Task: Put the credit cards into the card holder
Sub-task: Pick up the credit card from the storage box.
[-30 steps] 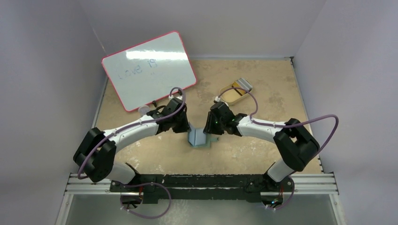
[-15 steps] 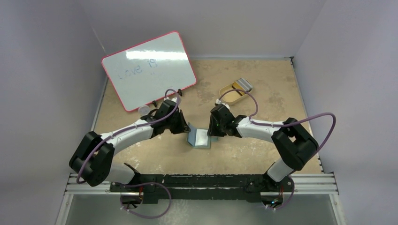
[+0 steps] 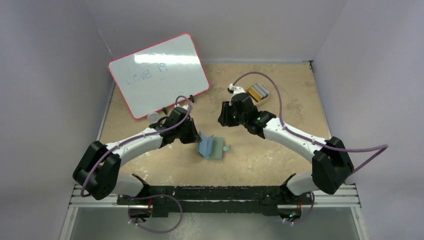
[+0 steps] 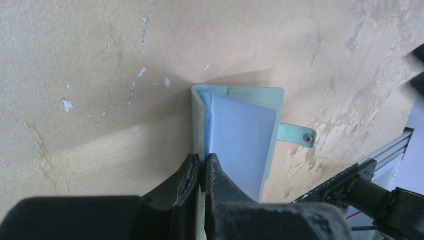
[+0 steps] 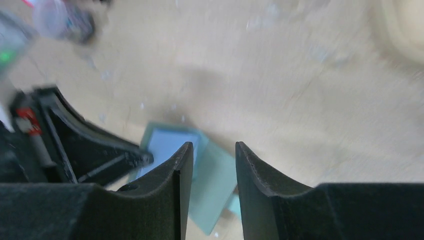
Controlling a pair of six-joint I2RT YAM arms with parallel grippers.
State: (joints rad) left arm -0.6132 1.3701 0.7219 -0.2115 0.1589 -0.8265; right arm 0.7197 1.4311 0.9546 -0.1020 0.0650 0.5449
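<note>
The left gripper (image 4: 202, 162) pinches one flap of the card holder (image 4: 240, 135), open on the counter (image 3: 300, 90). The right gripper (image 5: 212, 150) is spread and empty, near the credit cards (image 3: 258, 92). If the flap slips, the holder may flop shut.

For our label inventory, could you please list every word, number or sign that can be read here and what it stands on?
"Love": faint blue handwriting on the whiteboard; the marks after it may be "19", but they are too faint to be sure.
On the credit cards, any print is too small to read.
On the card holder, no lettering shows.
</note>
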